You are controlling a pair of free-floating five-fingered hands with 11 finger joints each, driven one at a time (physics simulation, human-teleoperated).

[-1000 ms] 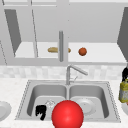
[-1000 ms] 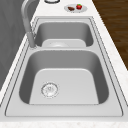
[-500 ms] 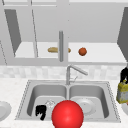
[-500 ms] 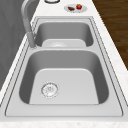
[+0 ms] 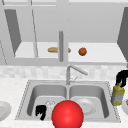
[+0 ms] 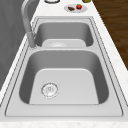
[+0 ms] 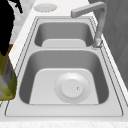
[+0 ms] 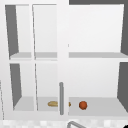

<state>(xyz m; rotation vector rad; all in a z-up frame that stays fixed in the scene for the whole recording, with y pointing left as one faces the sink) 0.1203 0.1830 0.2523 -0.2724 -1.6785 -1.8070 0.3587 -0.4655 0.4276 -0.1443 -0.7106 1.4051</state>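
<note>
My right hand (image 5: 122, 77) is at the right end of the counter, its fingers curled down over the top of a yellow-green bottle (image 5: 117, 95) that it holds upright in the air beside the sink. The right side view has the same hand (image 7: 7, 27) and bottle (image 7: 6, 80) close at the left. My left hand (image 5: 41, 111) hangs by the front rim of the left basin (image 5: 37, 96), fingers loose and pointing down, holding nothing. A large red ball (image 5: 67, 115) sits in front of the sink's middle.
A white plate (image 7: 72, 88) lies in the right basin. The faucet (image 5: 72, 71) swings to the right. Small plates rest on the counter at left (image 5: 3, 110) and right, one with food (image 6: 75, 7). The open wall cabinet holds bread (image 8: 53, 103) and an orange (image 8: 83, 105).
</note>
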